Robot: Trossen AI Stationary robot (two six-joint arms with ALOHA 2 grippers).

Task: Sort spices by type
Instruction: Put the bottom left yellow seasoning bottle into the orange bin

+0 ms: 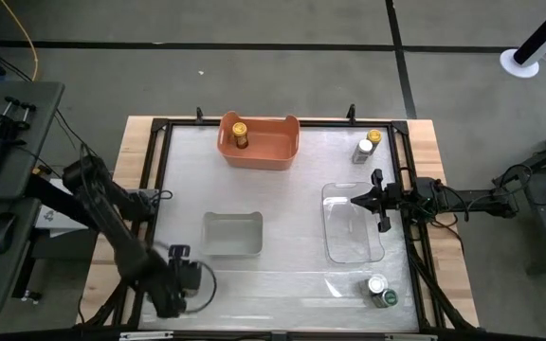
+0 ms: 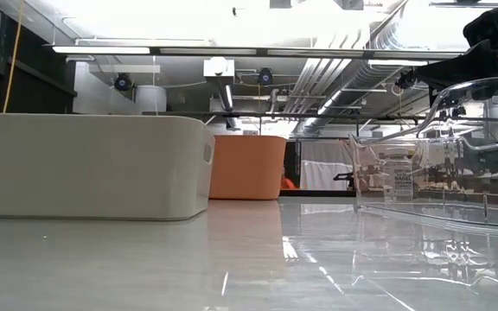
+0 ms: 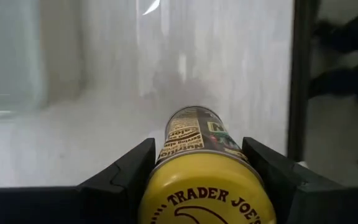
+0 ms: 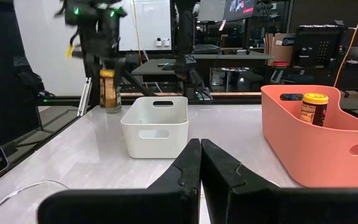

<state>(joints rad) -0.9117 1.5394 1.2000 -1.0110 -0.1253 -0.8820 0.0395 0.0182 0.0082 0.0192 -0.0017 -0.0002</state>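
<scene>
A yellow-lidded spice jar (image 3: 197, 180) stands between the fingers of my left gripper (image 3: 197, 174), which is shut on it at the table's near left corner (image 1: 180, 277). The right wrist view shows that jar (image 4: 109, 90) upright under the gripper. A second yellow-lidded jar (image 1: 240, 133) stands inside the orange tub (image 1: 282, 152). A yellow-lidded jar (image 1: 374, 137) and a silver-lidded jar (image 1: 364, 149) stand at the far right. A silver-lidded jar (image 1: 377, 283) and a green-lidded jar (image 1: 388, 298) stand at the near right. My right gripper (image 1: 379, 201) is shut and level over the clear tub (image 1: 354, 242). My left gripper pinches the jar between its two fingers, high on the body just under the yellow lid (image 3: 166, 149). The fingers (image 3: 126, 171) come from above, pointing down. The jar hangs upright below them. Whether its base touches the table, I cannot tell.
A white tub (image 1: 232, 234) sits in the table's middle, close to my left gripper, and shows large in the low view (image 2: 93, 164). A black frame rail (image 1: 159, 180) runs round the table. Bare tabletop lies between the tubs.
</scene>
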